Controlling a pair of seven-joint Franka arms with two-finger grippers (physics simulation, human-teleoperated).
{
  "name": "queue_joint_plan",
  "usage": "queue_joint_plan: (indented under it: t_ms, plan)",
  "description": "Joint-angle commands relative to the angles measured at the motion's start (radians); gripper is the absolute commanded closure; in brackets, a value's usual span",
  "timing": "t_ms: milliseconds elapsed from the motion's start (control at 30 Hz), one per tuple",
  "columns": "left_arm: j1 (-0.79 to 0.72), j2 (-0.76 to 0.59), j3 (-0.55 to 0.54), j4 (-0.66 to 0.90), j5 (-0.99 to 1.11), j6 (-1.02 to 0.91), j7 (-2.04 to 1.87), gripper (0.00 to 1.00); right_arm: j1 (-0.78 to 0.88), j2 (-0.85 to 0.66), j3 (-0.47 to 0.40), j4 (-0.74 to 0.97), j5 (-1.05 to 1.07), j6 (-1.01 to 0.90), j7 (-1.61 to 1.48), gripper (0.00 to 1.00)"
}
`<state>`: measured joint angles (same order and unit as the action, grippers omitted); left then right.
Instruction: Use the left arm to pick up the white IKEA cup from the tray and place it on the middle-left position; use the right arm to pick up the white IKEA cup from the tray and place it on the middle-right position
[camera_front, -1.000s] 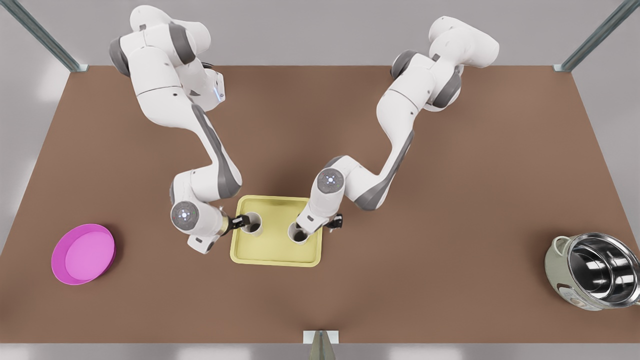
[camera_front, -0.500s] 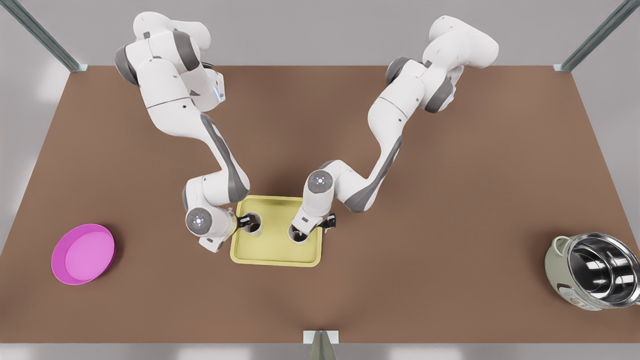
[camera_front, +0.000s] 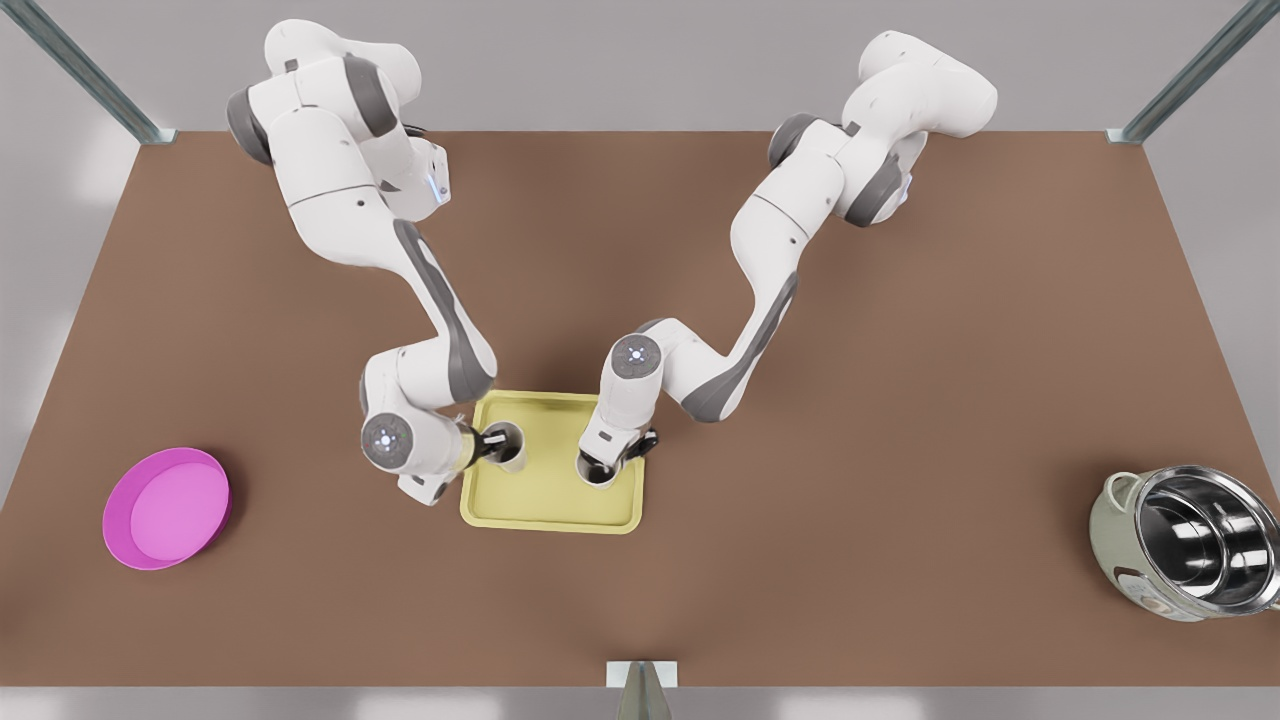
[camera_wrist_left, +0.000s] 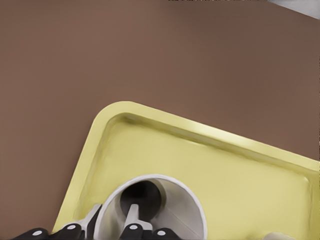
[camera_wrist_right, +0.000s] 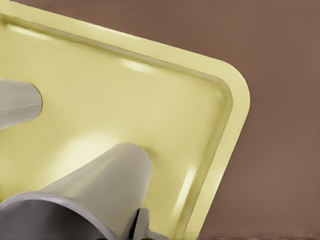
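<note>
Both cups stood on the tray (camera_front: 550, 505), neither placed: left claw (camera_front: 490, 444) pinched its cup's (camera_front: 507, 447) rim, right claw (camera_front: 607, 465) straddled its cup's (camera_front: 598, 470) wall, grip unclear

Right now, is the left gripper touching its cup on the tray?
Touching. In the left wrist view, the left gripper straddles the white cup's wall, one finger lying inside against the rim, cup on the tray.
</note>
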<state>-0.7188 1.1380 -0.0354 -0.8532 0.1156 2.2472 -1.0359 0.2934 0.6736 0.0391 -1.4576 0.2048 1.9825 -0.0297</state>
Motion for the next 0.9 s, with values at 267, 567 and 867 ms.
queue_joint_plan:
  t_ms: [267,567,867]
  plan:
    - [0.042,-0.095,-0.009,-0.003,-0.016,-0.19,-0.162,0.9,-0.237,-0.017,-0.016,0.229,-0.159,-0.35,-0.214,1.0]
    - [0.458,-0.164,-0.006,-0.015,-0.09,-0.44,0.445,0.89,-0.346,0.127,-0.05,0.264,-0.217,-0.166,-0.475,1.0]
    - [0.53,-0.119,-0.001,-0.03,-0.076,-0.324,0.826,0.89,-0.379,0.187,-0.051,0.264,-0.214,-0.054,-0.538,1.0]
